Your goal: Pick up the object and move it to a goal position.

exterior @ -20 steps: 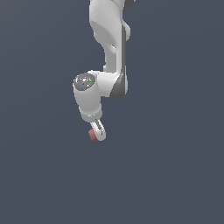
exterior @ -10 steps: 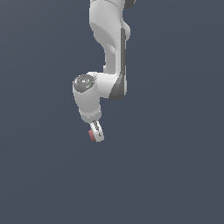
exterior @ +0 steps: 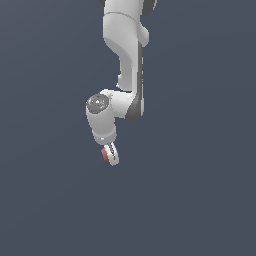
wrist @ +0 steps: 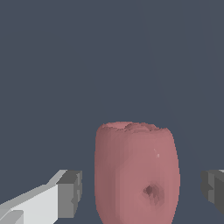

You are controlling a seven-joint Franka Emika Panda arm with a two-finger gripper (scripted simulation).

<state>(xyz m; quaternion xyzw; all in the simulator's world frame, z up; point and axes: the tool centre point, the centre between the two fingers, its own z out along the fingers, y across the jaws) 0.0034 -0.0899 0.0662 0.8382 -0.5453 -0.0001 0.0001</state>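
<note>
The object (wrist: pixel 136 166) is a small dull-red lump with rounded sides, a rough top and a dimple on one face. In the wrist view it stands between the two fingers of my gripper (wrist: pixel 142 192), with a gap of background showing on each side of it. One grey pad (wrist: pixel 70 192) and the other pad (wrist: pixel 213 190) both stand clear of it, so the gripper is open around it. In the exterior view the object (exterior: pixel 104 153) shows as a red patch at the tip of the white gripper (exterior: pixel 110 156), partly covered by a finger.
The white arm (exterior: pixel 127 60) reaches down from the top of the exterior view. Everything behind it is one flat dark grey-blue surface with no edges or other objects in sight.
The wrist has turned a little and the fingers have shifted slightly around the object. The red object stays in about the same place.
</note>
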